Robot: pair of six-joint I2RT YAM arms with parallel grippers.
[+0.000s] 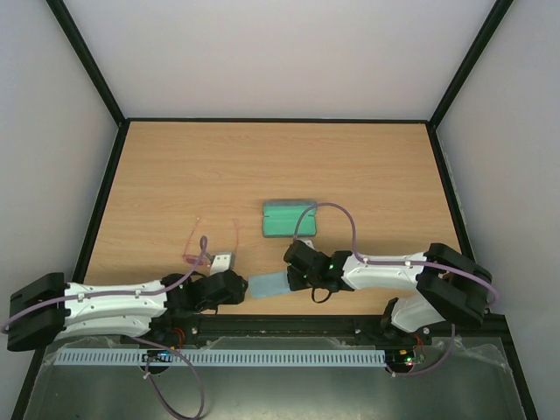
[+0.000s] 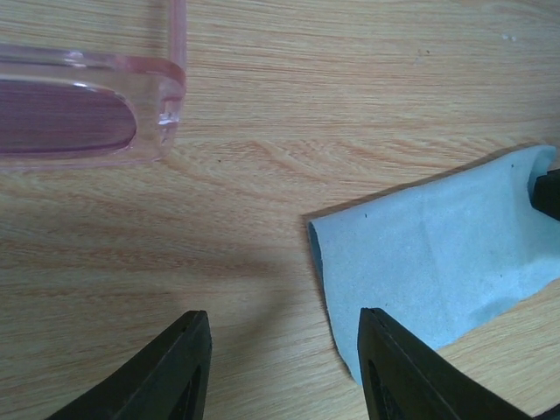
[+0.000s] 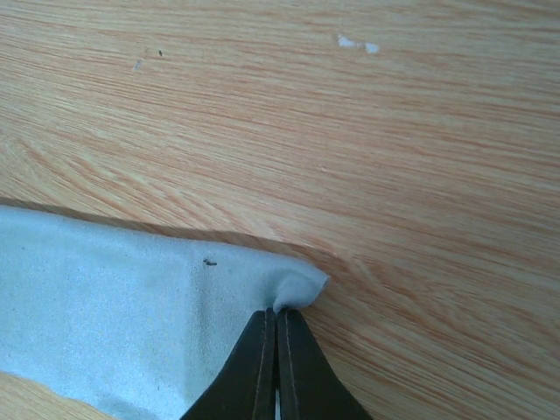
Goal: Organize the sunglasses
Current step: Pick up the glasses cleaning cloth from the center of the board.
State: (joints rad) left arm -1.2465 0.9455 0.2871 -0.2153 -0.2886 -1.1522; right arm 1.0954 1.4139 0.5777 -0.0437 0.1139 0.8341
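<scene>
The pink sunglasses (image 1: pixel 203 249) lie open on the table at the front left; one lens and hinge show in the left wrist view (image 2: pixel 83 109). The open blue-grey case with green lining (image 1: pixel 289 218) sits mid-table. The light blue cloth (image 1: pixel 269 284) lies between the two grippers. My right gripper (image 1: pixel 293 273) is shut on the cloth's corner (image 3: pixel 297 287). My left gripper (image 1: pixel 238 289) is open and empty (image 2: pixel 284 332), low over the wood, its right finger (image 2: pixel 411 372) over the cloth's edge (image 2: pixel 429 254).
The small grey-white block (image 1: pixel 221 261) next to the sunglasses is part of my left arm. Black frame rails run along the table's sides and front edge (image 1: pixel 289 322). Bare wood stretches across the far half of the table (image 1: pixel 280 162).
</scene>
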